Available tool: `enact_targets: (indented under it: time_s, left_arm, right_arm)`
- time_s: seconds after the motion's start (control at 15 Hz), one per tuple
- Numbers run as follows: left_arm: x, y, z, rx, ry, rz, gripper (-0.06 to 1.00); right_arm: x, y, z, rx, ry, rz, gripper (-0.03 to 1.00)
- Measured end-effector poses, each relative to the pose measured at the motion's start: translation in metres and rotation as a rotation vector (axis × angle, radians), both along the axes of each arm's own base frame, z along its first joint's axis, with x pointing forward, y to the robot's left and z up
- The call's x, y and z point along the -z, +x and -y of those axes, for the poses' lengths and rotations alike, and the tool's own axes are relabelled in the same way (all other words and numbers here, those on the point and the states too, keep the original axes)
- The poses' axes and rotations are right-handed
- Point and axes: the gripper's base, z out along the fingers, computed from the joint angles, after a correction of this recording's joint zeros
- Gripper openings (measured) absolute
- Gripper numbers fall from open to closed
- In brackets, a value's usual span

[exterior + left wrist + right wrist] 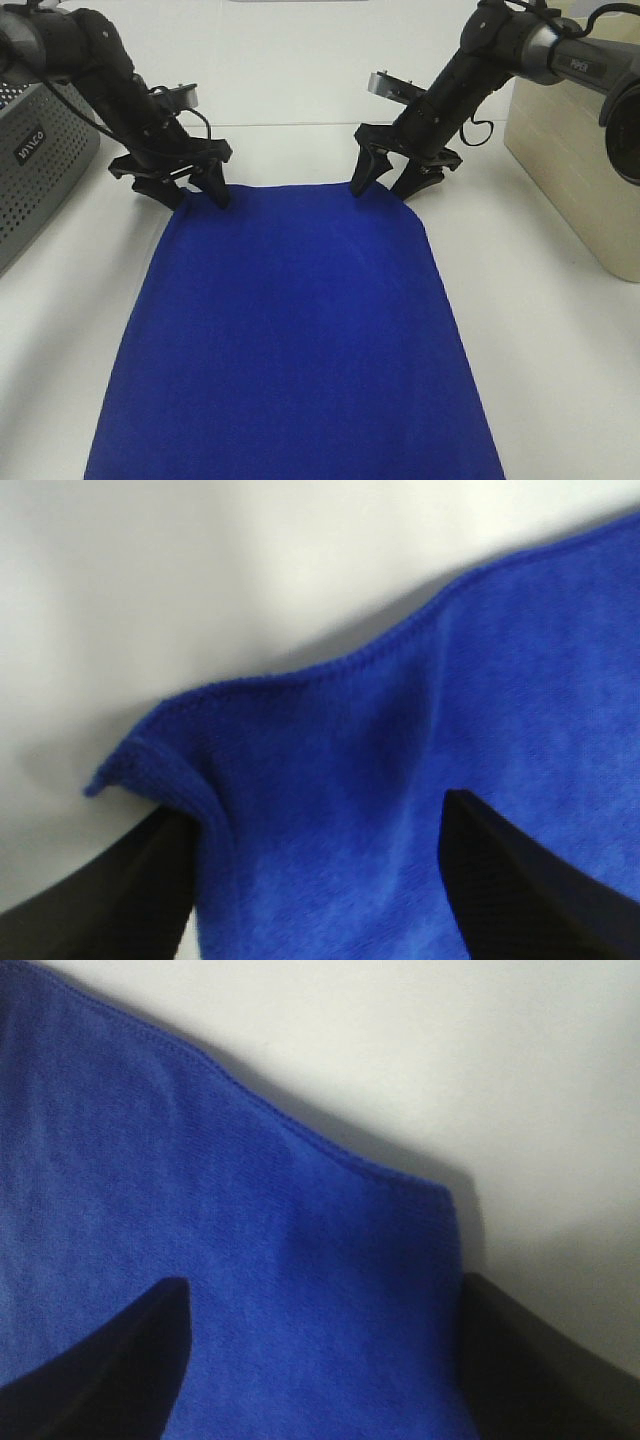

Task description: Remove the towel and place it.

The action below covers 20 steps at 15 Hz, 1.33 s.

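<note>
Towel [290, 330] flat, left gripper [198, 198] and right gripper [377, 190] wide at corners, basket [40, 130] lettering blurred

pointed black left gripper [200, 198], right gripper [378, 190]

table [535, 330] | towel [300, 330] spread — centre | grey basket [40, 150] left | beige bin [575, 190] right

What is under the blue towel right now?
Only the white table shows around the towel. The cloth lies spread out and hides whatever it covers. The open left gripper and right gripper sit at its far corners.
</note>
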Motion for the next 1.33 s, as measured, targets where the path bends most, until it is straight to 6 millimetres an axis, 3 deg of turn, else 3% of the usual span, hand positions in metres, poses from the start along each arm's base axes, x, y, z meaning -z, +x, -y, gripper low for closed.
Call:
enact_targets:
  time_s: [0.13,0.27,0.47,0.6,1.0,1.33]
  left_arm:
    - [0.000,-0.001,0.020,0.023,-0.017,0.016,0.64]
    - [0.002,0.000,0.026,0.011,-0.019,0.019,0.54]
    - [0.007,0.001,0.023,0.026,0.016,0.033,0.17]
    - [0.007,0.001,0.023,0.045,0.021,0.044,0.03]
    - [-0.006,0.016,0.023,0.082,0.064,0.155,0.03]
    - [-0.041,0.037,0.021,0.074,0.100,0.356,0.03]
  right_arm:
    - [0.001,-0.003,-0.008,-0.023,-0.013,0.003,0.69]
    - [0.003,-0.004,-0.009,-0.042,-0.051,0.012,0.56]
    - [0.007,-0.004,-0.006,-0.052,-0.085,0.013,0.21]
    - [0.009,-0.004,-0.006,-0.053,-0.086,0.007,0.04]
    - [-0.001,0.005,-0.004,-0.031,-0.126,0.119,0.02]
    - [-0.044,0.031,-0.006,-0.001,-0.112,0.380,0.02]
